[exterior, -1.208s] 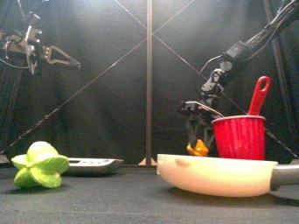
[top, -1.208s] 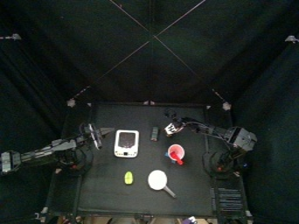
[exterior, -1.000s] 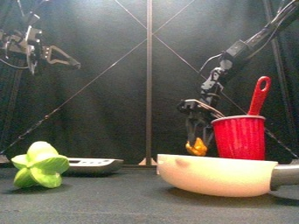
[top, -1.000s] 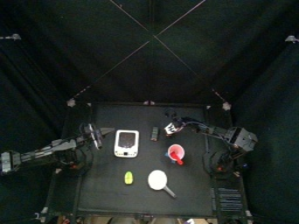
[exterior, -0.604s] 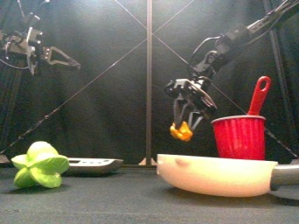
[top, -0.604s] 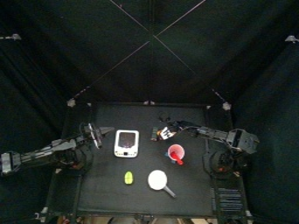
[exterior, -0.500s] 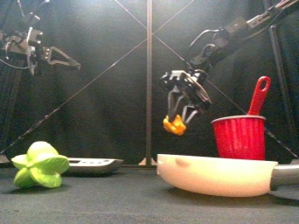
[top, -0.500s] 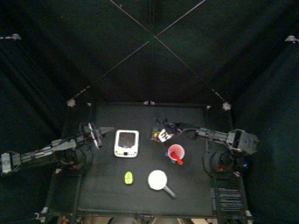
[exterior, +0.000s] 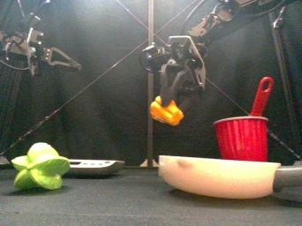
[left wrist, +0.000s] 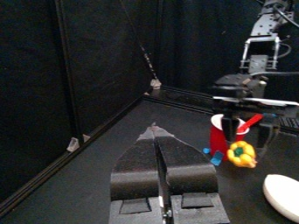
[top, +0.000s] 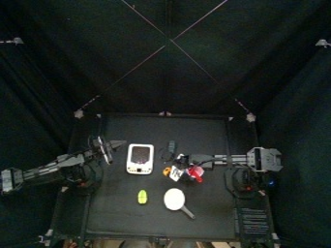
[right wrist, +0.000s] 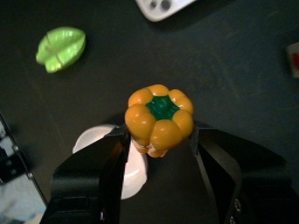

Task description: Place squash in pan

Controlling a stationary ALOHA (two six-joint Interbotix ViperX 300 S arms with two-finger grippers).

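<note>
I have the small orange-yellow lobed toy squash with a green stem patch [right wrist: 159, 121] clamped between the right gripper's [exterior: 172, 95] two fingers, hanging off the bench in mid-air. In the right wrist view the fingers [right wrist: 112, 166] press on opposite flanks of the piece, stem end facing the camera. It looks like light, hard plastic with a glossy, ribbed skin, so I judge it stiff but slippery; the ridges give the fingers something to seat against, and holding across the widest part, as now, seems the safest hold. Squeezing harder should not hurt it, but a shallow pinch could let it pop out.

The small round white pan with a short handle [top: 176, 199] sits on the bench beyond and below the fingers' tips; in the wrist view its pale rim [right wrist: 97, 140] shows just past the squash. I'd let go low over it, since a light piece may bounce.

The left gripper [left wrist: 163, 140] rests raised at the far side, fingers clenched together on nothing.
</note>
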